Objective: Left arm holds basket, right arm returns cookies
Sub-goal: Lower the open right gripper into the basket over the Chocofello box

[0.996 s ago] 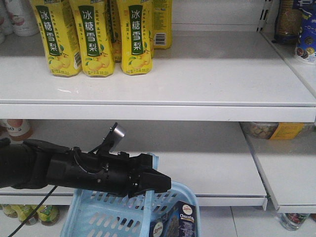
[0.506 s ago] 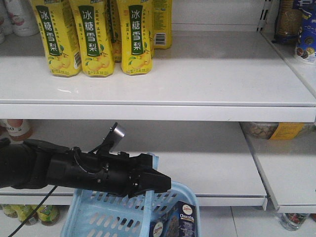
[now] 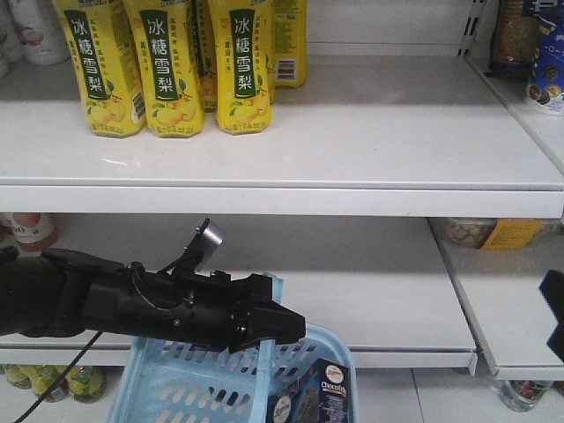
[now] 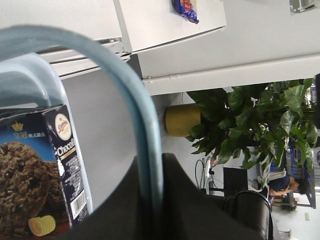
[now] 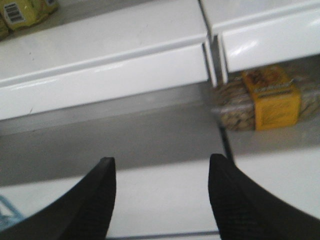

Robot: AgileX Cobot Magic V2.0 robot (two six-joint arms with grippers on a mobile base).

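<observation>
Right end effector (image 5: 162, 159), fingers apart and empty, newly arrived beside lower shelf (image 3: 379, 282); left end effector (image 3: 280, 324) clamped on basket (image 3: 167, 383) handle; cookies (image 3: 322, 397) lodged inside, retrieval judged imminent.

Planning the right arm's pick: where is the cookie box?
Front view, bottom centre: the cookie box stands inside the blue basket, just below the left tool gripping its handle.

basket (image 3: 176, 388): you see only its upper part; the bottom edge cuts it off.
cookies (image 3: 330, 397): lower half out of frame for you.
right arm (image 3: 555, 317): just a black sliver at your right edge.
yellow packet (image 5: 270, 97): too blurred for you to read.
</observation>
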